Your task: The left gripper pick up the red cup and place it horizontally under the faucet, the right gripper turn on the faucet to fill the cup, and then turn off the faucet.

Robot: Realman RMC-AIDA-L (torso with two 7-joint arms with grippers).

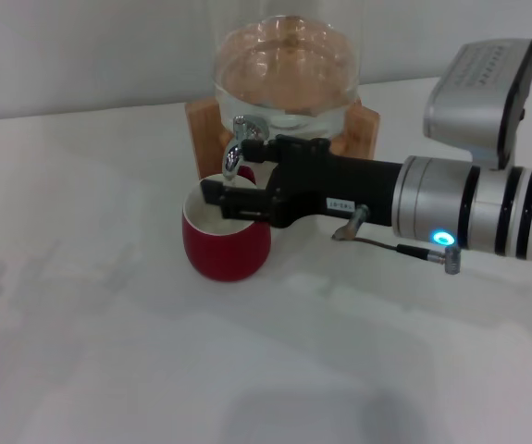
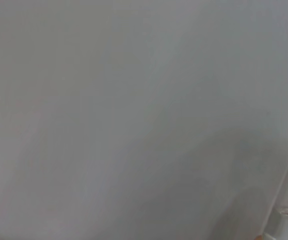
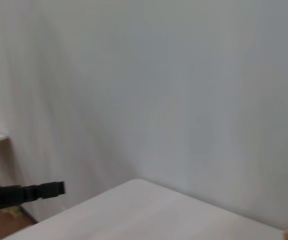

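The red cup [image 1: 227,242] stands upright on the white table, its white inside showing, right under the faucet [image 1: 239,148]. The faucet is a chrome spigot on a clear glass jar [image 1: 284,79] that rests on a wooden stand [image 1: 203,125]. My right gripper [image 1: 238,172] reaches in from the right at faucet height, above the cup's rim. Its two black prongs stand apart with the spout between them. A slim black part in the right wrist view [image 3: 26,193], past the table's edge, looks like my left gripper. It does not show in the head view.
The white table [image 1: 108,351] stretches in front of the cup and to its left. A plain wall stands behind the jar. The right arm's silver forearm [image 1: 488,208] with a thin cable spans the right side. The left wrist view shows a pale blank surface with part of the jar in the lower right corner.
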